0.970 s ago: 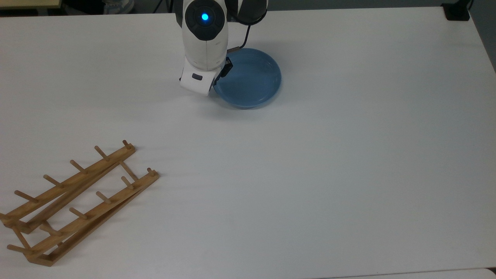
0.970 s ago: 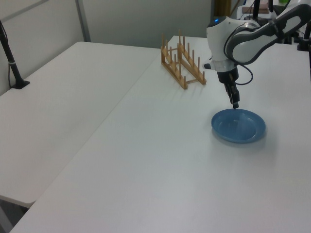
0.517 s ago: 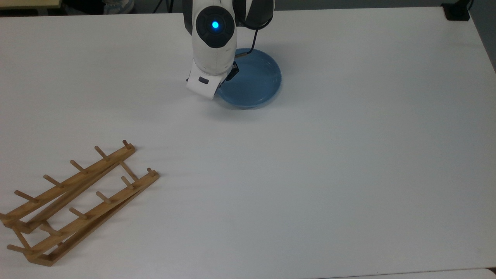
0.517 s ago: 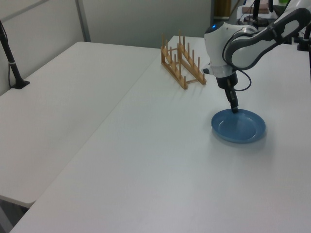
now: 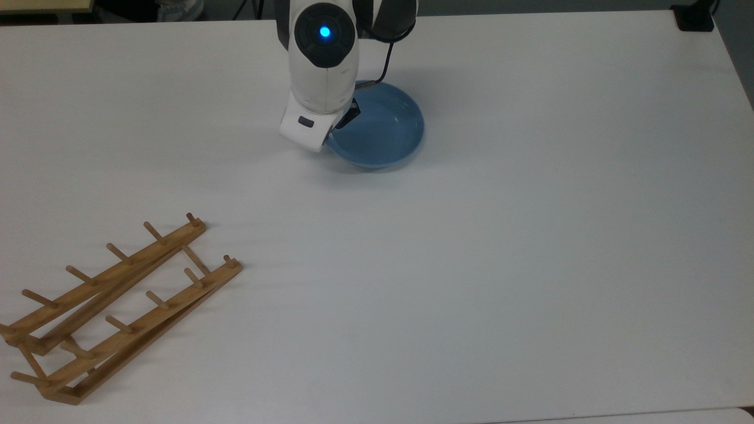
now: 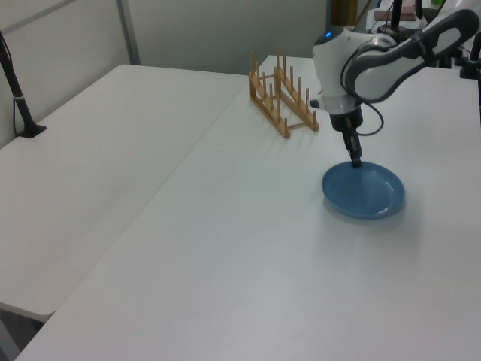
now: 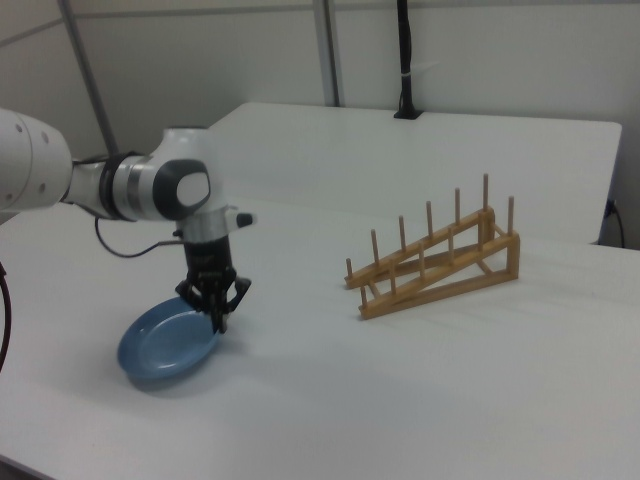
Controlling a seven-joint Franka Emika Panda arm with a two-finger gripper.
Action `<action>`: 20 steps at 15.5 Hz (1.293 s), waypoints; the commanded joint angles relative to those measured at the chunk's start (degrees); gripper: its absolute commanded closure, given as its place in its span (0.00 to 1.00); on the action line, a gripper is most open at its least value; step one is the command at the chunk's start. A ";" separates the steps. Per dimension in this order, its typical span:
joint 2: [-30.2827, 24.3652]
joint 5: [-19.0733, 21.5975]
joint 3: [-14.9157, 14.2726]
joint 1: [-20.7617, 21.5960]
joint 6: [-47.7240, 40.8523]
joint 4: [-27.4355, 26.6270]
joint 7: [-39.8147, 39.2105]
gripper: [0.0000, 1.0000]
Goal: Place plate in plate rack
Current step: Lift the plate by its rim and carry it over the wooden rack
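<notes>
Clearly tilted plate [image 7: 165, 345], fingers [image 7: 217, 318] gripping.

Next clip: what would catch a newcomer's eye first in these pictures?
The round light-blue plate on the bare white table, with the white robot arm's hand closed on the rim nearest the rack. Then the light-brown wooden peg rack, standing empty well apart from the plate at the top view's lower left.
</notes>
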 commanded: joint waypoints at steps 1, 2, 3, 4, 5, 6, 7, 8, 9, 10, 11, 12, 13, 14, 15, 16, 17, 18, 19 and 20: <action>0.15 -0.68 -0.55 -2.59 -5.95 10.06 0.89 1.00; -0.03 -0.76 -0.64 -4.08 -6.39 12.70 0.89 1.00; -0.11 -0.77 -0.72 -5.92 -6.31 15.34 0.80 1.00; -0.11 -0.77 -0.73 -7.59 -5.96 17.80 0.80 1.00; -0.11 -0.85 -0.81 -9.26 -5.61 20.09 0.80 1.00; -0.03 -0.94 -1.25 -10.67 -4.91 21.94 0.71 1.00; -0.03 -0.77 -1.43 -11.55 -3.16 22.91 0.80 1.00; -0.03 -0.77 -1.78 -12.17 -0.10 23.36 0.80 1.00; -0.03 -0.77 -2.30 -12.79 3.41 23.62 0.89 1.00; -0.03 -0.85 -3.09 -13.14 7.19 23.63 0.89 1.00; 0.15 -0.85 -3.97 -13.32 11.40 23.54 0.80 1.00; 0.32 -0.77 -5.11 -13.49 16.58 23.45 0.80 1.00; 0.67 -0.59 -6.08 -13.67 21.85 23.19 0.97 1.00; 1.81 -0.59 -6.87 -13.67 26.17 23.19 1.32 1.00; 2.60 -0.42 -7.49 -13.67 29.52 23.19 1.50 1.00; 3.57 -0.33 -7.75 -13.67 31.90 23.27 1.59 1.00; 4.27 -0.15 -7.93 -13.67 34.10 23.36 1.85 1.00; 4.80 -0.15 -8.28 -13.67 36.56 23.36 2.64 1.00; 5.07 -0.15 -8.72 -13.67 39.36 23.36 3.69 1.00; 5.51 -0.15 -9.16 -13.67 42.26 23.36 4.92 1.00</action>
